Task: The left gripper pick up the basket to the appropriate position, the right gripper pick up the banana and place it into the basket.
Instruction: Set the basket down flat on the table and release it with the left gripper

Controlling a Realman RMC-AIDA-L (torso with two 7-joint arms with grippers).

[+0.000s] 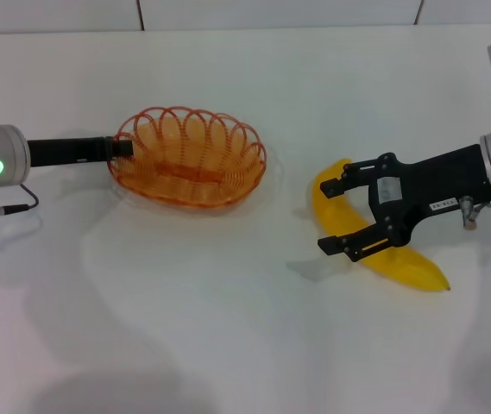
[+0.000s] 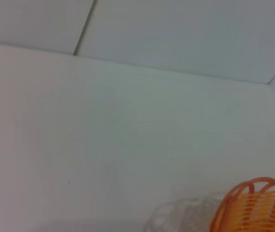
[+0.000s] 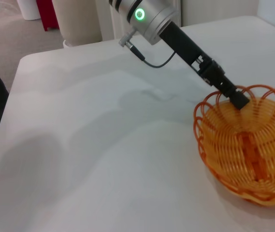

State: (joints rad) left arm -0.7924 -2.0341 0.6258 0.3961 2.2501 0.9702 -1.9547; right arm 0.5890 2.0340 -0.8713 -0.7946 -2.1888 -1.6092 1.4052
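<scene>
The orange wire basket [image 1: 189, 159] sits left of the table's middle; it also shows in the left wrist view [image 2: 253, 208] and the right wrist view [image 3: 243, 150]. My left gripper [image 1: 122, 148] is at the basket's left rim, shut on the wire there; the right wrist view shows its tip [image 3: 237, 99] on the rim. The yellow banana [image 1: 405, 261] lies on the table to the right of the basket. My right gripper [image 1: 336, 216] is open just above the banana, one finger on each side of its middle. I cannot tell whether the fingers touch it.
The white table [image 1: 228, 328] stretches around both things, with a wall behind it. The right wrist view shows the table's far edge [image 3: 21, 63], with floor and a red object [image 3: 48, 12] beyond.
</scene>
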